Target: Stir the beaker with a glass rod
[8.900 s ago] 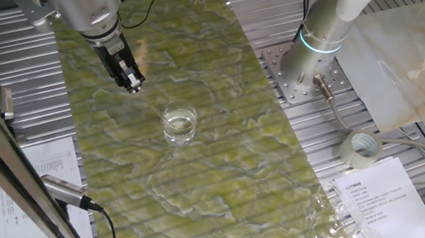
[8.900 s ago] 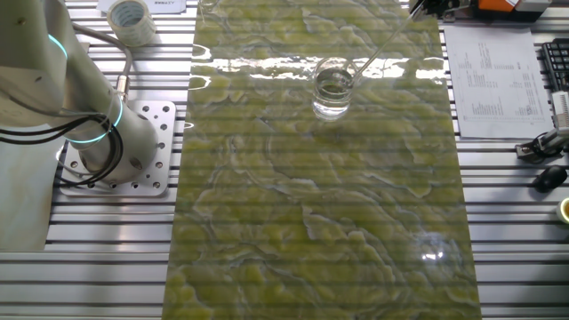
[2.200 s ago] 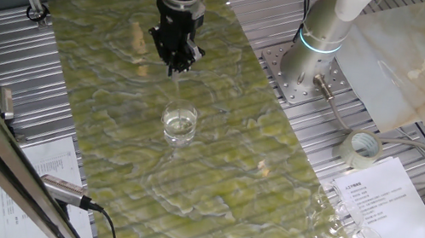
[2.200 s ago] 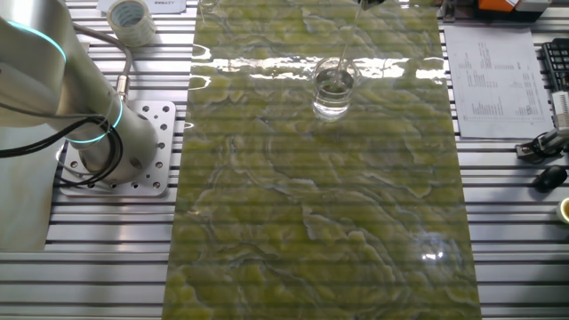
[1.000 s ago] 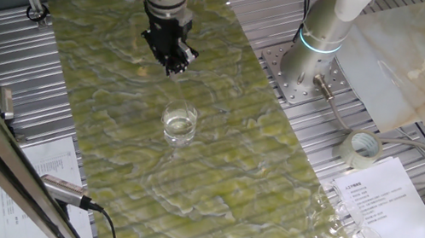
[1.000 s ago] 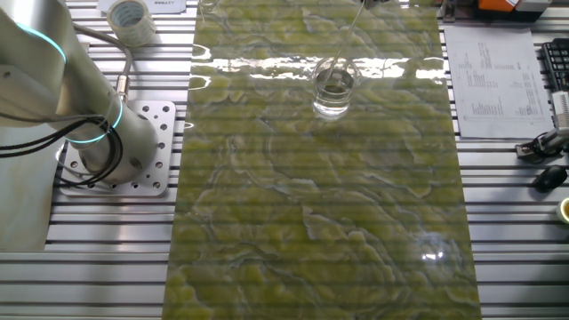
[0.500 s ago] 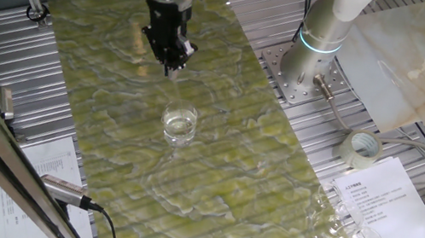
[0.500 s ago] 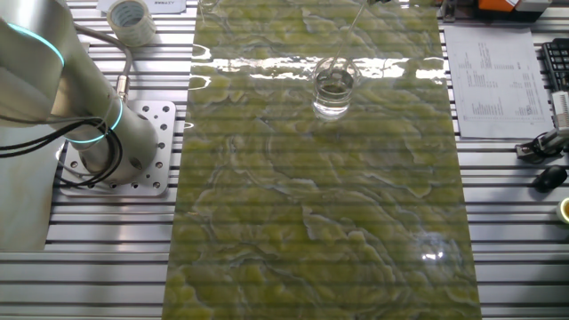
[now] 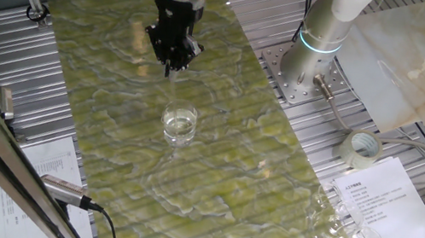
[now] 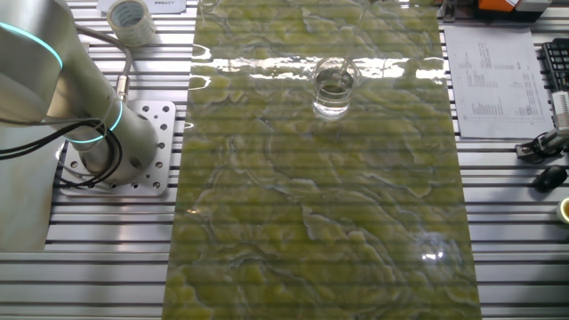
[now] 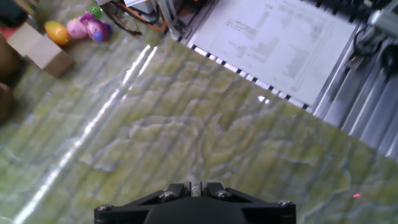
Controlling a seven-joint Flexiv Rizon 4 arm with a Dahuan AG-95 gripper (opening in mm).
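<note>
The beaker [image 9: 180, 124] is a short clear glass with some liquid, standing upright on the green patterned mat [image 9: 219, 181]; it also shows in the other fixed view [image 10: 333, 87]. My gripper [image 9: 172, 62] hangs above and just behind the beaker, fingers pointing down. In the hand view its jaws [image 11: 196, 186] are closed with a thin pale strip pinched between them. The glass rod [image 9: 174, 88] is a faint clear line running from the fingertips down toward the beaker's mouth; its lower end is hard to make out. The beaker is out of the hand view.
A second arm's base [image 9: 308, 62] stands at the mat's far right edge. A tape roll [image 9: 361, 148], printed sheets [image 9: 392, 210] and a cluster of clear round vessels [image 9: 340, 235] lie to the right. Small toys [image 11: 81, 28] and a wooden block [image 11: 40, 46] sit on the mat.
My gripper has shifted from the left over toward the beaker and a little up over the last seconds, the rod swinging with it. The beaker has stayed in place.
</note>
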